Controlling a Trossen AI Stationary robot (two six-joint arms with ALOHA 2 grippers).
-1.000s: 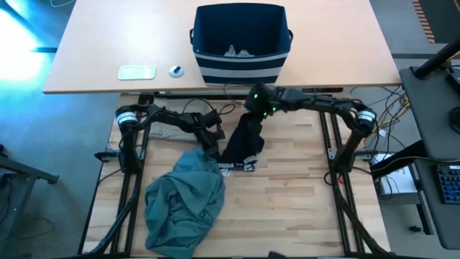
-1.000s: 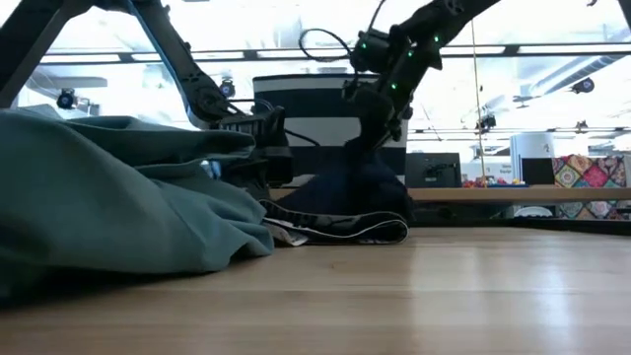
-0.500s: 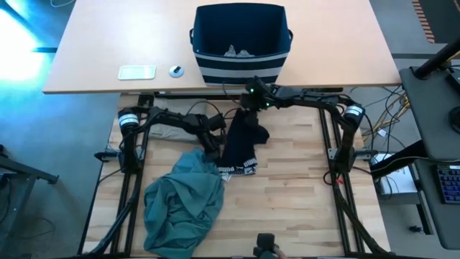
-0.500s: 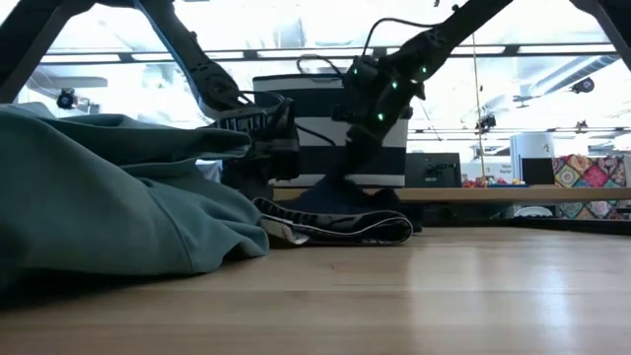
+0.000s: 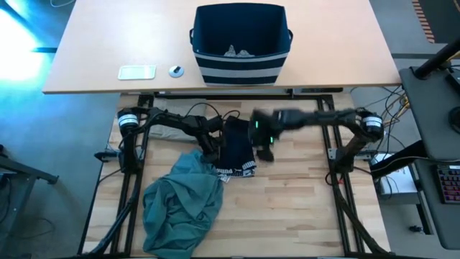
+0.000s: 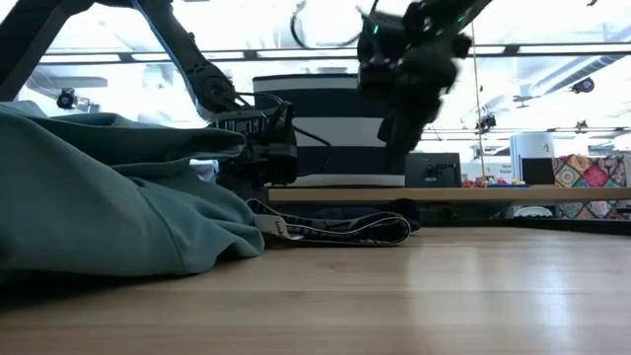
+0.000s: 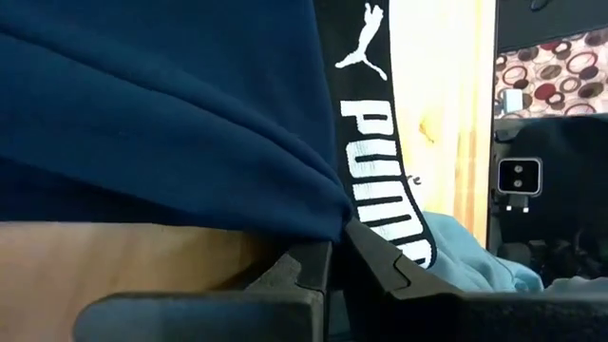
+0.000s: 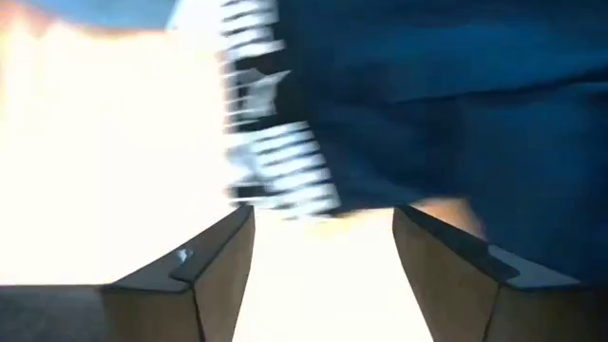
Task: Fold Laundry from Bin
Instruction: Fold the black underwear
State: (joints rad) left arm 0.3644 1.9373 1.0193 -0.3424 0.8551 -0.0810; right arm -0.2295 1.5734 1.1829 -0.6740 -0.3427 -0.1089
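Left hand [image 5: 215, 141], just left of frame centre, is pinched tight on the edge of the navy garment [image 5: 237, 147], which lies flat mid-table [image 5: 302, 201]. Right hand [image 5: 264, 147] hovers just beside it, fingers spread wide, gripping nothing. The teal-green garment [image 5: 183, 205] is heaped lower left. The bin [image 5: 241, 43] sits top centre, grey pieces [image 5: 237, 52] inside.
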